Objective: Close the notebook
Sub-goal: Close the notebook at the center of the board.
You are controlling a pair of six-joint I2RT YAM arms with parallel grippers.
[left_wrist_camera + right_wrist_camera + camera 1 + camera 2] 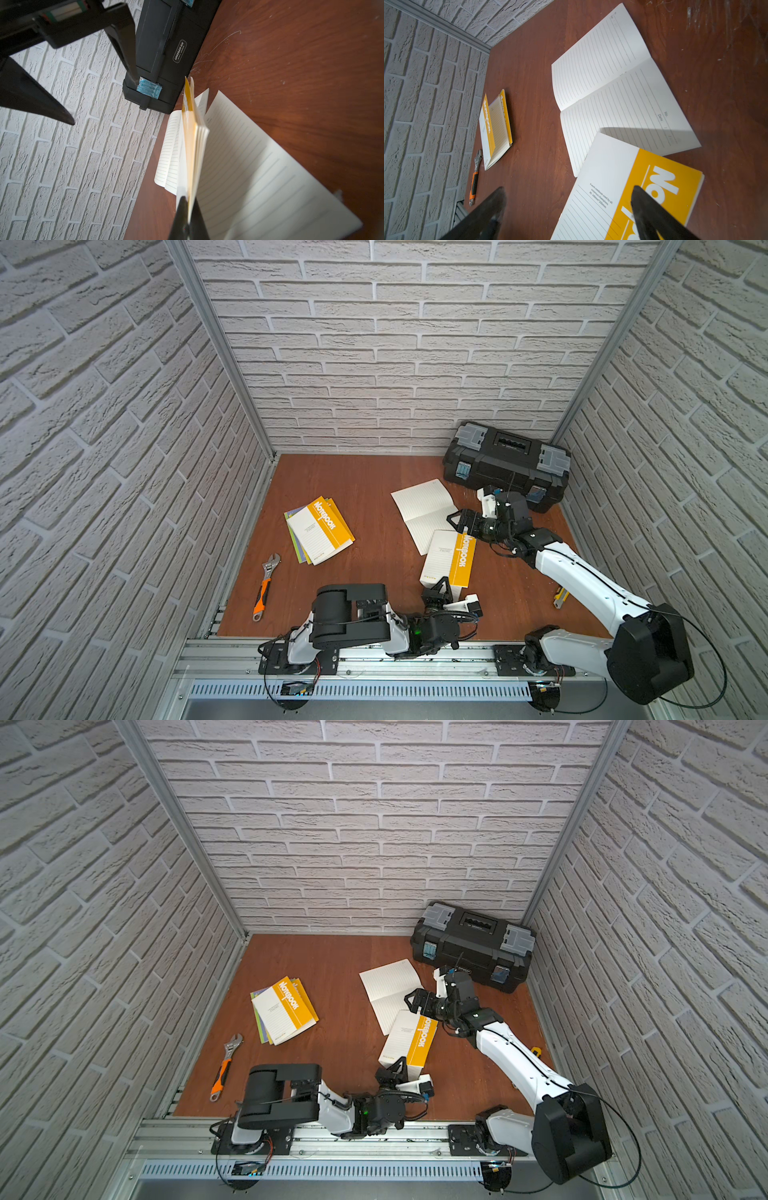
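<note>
The notebook (422, 506) lies open right of centre in both top views, its lined pages (388, 986) facing up. The yellow and white cover (451, 558) of another, nearer notebook is raised off the table. My left gripper (439, 585) is shut on the near edge of that cover and several pages (194, 145); the left wrist view shows the left gripper (188, 205) pinching them edge-on. My right gripper (454, 520) hovers open over the spine area. In the right wrist view the right gripper (569, 190) has nothing between its fingers, with the cover (623, 176) below.
A stack of closed notebooks (320, 531) lies left of centre, with an orange-handled wrench (266, 585) nearer the left edge. A black toolbox (507, 460) stands at the back right, just behind the open notebook. A small yellow tool (560, 597) lies by the right wall.
</note>
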